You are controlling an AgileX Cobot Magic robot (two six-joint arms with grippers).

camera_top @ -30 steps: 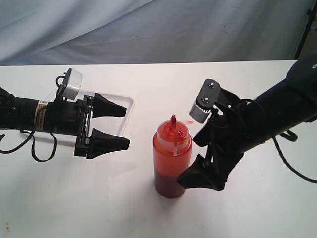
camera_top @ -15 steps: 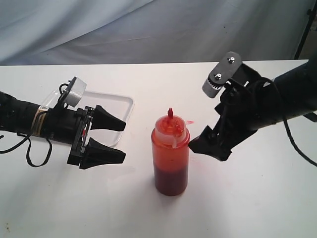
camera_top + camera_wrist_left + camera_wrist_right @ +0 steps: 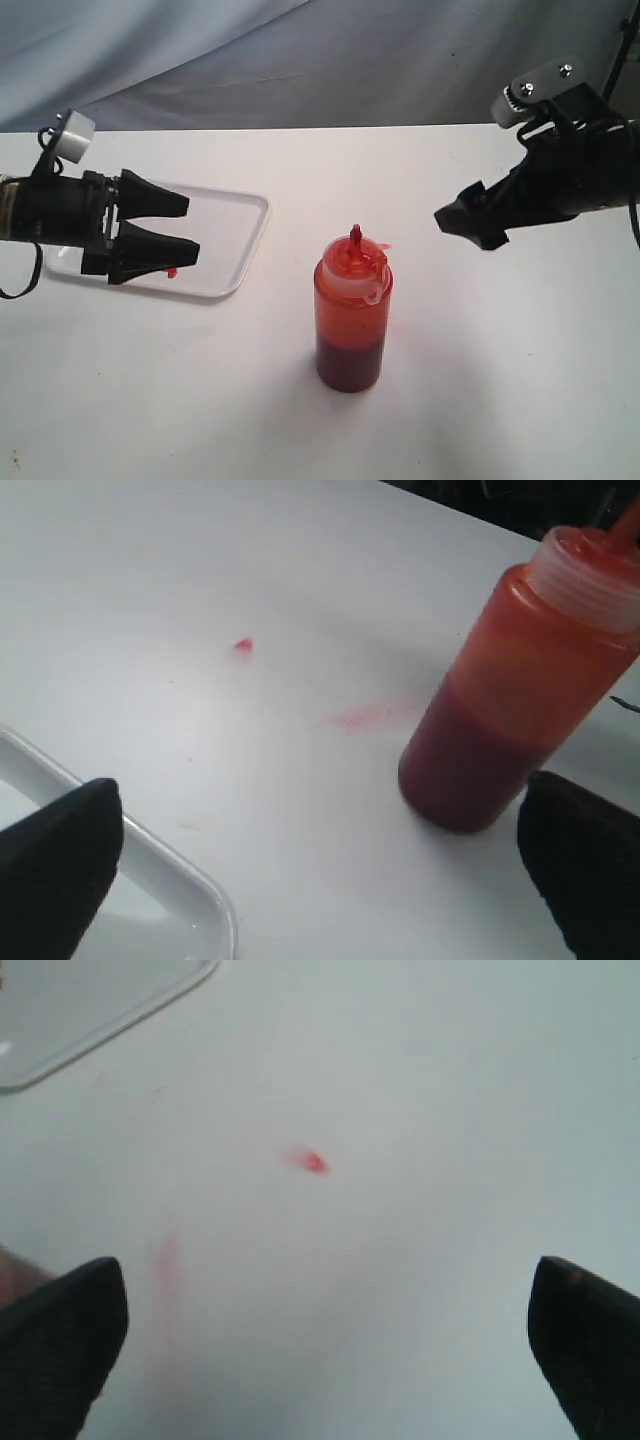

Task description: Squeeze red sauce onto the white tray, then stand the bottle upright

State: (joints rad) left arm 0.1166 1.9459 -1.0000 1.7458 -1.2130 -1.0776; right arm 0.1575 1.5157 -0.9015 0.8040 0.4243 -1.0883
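1. My left gripper (image 3: pixel 192 230) is spread wide and empty, hovering over the tray (image 3: pixel 240 240) at the left of the table (image 3: pixel 150 400).
2. The exterior view shows a dab of sauce (image 3: pixel 172 271) on the tray, below my left gripper.
3. The bottle (image 3: pixel 350 310) stands mid-table, untouched, long axis vertical and nozzle up.
4. My wrist views plainly show a small red spot (image 3: pixel 243 646) on bare table.
5. My right gripper (image 3: pixel 465 218) is spread wide too, holding nothing, raised well right of the bottle.
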